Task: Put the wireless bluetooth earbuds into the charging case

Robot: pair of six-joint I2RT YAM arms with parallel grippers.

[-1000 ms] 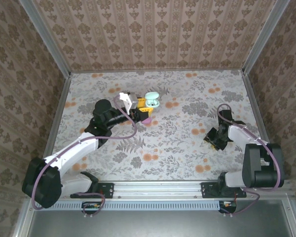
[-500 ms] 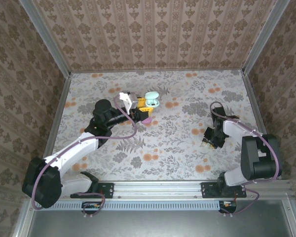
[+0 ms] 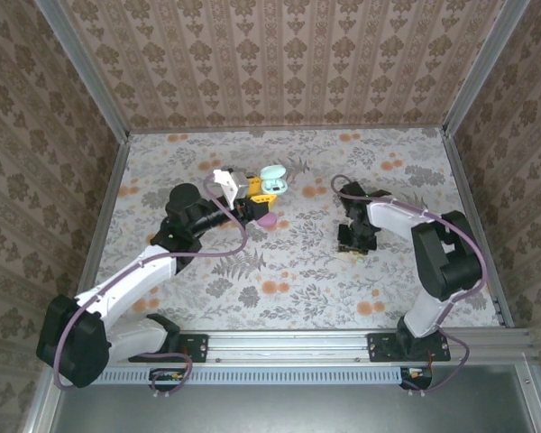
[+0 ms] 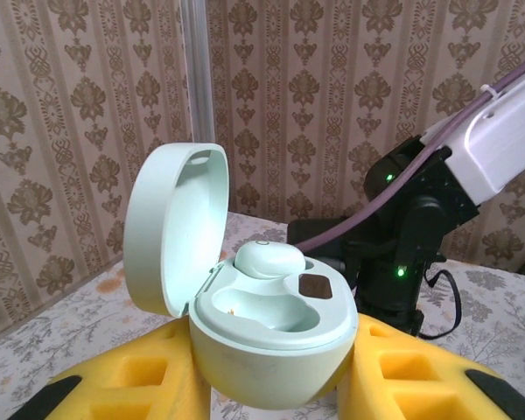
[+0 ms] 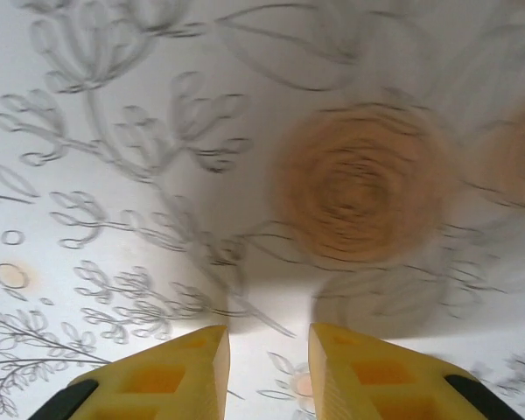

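Left fingers (image 4: 140, 385) clamp the open mint-green case (image 4: 271, 337); one earbud (image 4: 267, 260) seated inside. Right fingers (image 5: 171, 376) narrowly parted, nothing between, above surface (image 5: 114, 175).

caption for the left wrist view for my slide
Left pincer holding the open mint-green charging case, one pale earbud seated inside, the other arm in the background.

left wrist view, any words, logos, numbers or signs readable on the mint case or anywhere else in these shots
No readable text anywhere in these pictures.
The case and its lid: plain mint, no print.
The dark square inside the case: blank.
The wallpaper and the table: patterns only, no letters.
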